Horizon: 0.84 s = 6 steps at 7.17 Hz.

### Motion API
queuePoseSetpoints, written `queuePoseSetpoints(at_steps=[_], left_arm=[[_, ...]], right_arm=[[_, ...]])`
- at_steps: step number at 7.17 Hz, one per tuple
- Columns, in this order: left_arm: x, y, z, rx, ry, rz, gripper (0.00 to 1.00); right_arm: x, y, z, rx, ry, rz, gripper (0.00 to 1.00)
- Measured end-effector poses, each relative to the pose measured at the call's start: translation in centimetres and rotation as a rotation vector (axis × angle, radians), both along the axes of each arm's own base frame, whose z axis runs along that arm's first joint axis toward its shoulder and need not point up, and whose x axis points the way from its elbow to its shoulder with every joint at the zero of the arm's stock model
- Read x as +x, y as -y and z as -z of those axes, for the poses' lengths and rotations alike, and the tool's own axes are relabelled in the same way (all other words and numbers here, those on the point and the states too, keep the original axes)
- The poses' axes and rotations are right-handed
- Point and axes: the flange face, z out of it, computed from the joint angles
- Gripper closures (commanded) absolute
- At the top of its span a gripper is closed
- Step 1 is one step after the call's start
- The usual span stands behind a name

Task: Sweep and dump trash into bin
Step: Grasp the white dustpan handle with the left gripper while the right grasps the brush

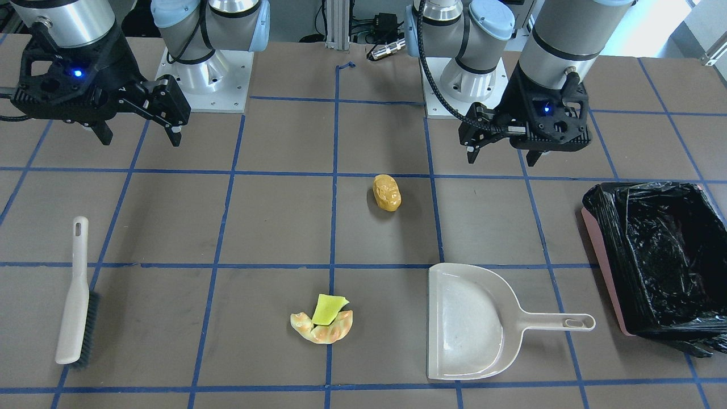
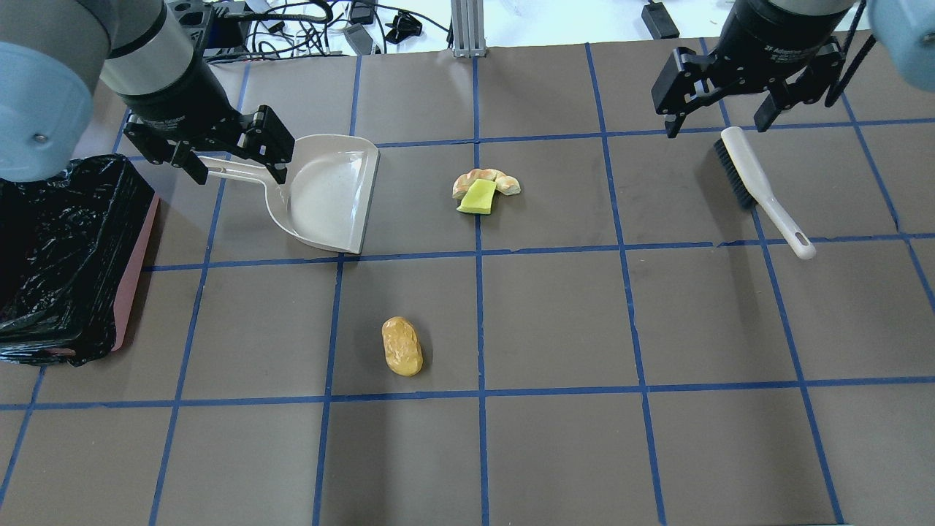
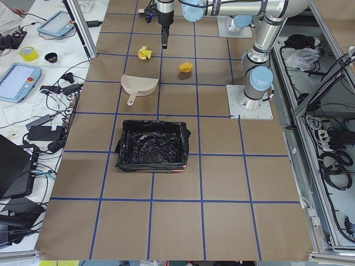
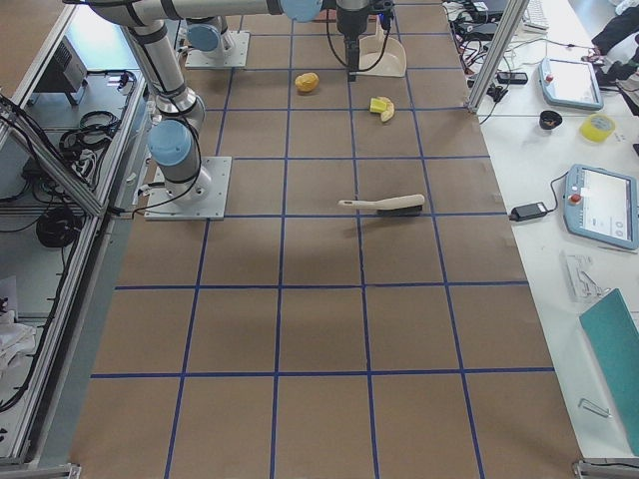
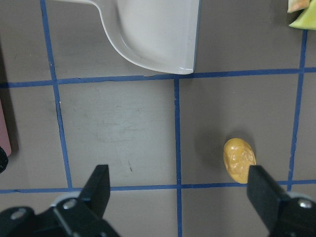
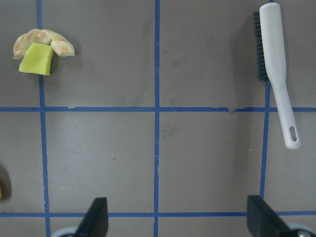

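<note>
Here, lumpy golden oval (image 1: 387, 192), crinkly black-bagged bin (image 1: 664, 255)

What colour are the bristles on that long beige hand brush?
Dark, almost black bristles; front-facing view shows them best.

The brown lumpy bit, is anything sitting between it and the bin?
Nothing visible does. Only bare table lies between the brown lumpy bit and the bin. The dustpan lies off to the side, farther from the robot.
</note>
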Motion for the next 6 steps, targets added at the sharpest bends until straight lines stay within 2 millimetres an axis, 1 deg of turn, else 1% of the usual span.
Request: queuePoseSetpoints(at_steps=[4, 5, 6], left_arm=[[0.0, 0.1, -0.1, -0.001, 0.001, 0.005, 0.0], [0.1, 0.3, -0.4, -0.01, 0.0, 0.0, 0.0], [0.3, 0.5, -0.4, -0.013, -0.005, -0.006, 0.0]], right_arm=[[-0.3, 0.0, 0.5, 0.015, -0.002, -0.004, 0.0], [-0.3, 0.1, 0.9, 0.023, -0.002, -0.007, 0.0], [-0.4, 0.2, 2.0, 0.041, -0.001, -0.008, 0.01]])
